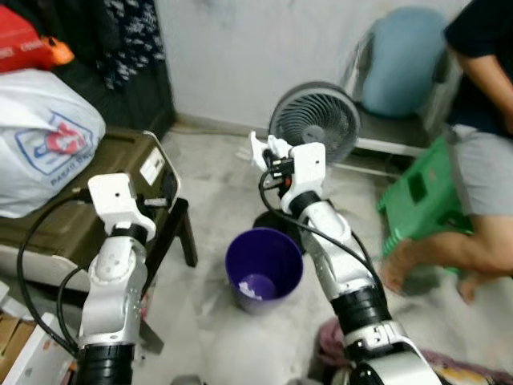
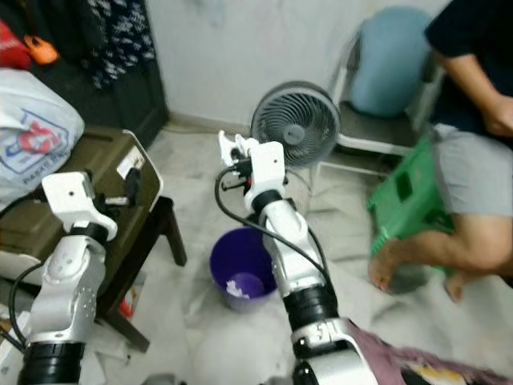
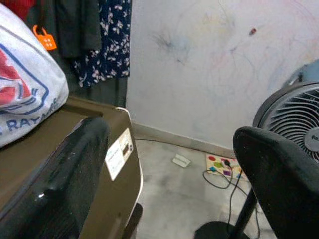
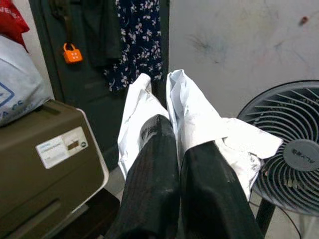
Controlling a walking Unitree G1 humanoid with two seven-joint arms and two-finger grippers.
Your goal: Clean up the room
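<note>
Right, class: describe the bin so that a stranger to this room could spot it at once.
Start at the fan standing by the wall. On the floor just in front of its base sits the bin, below the right pincer, which is shut on crumpled paper. It is the only purple round open container, with white scraps inside.

Silver arms; black cables; black-fingered hands

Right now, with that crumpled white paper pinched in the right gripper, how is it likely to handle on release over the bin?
The crumpled white paper looks light and floppy, its edges fanning past the right gripper. It may flutter off-line toward the purple bin.
</note>
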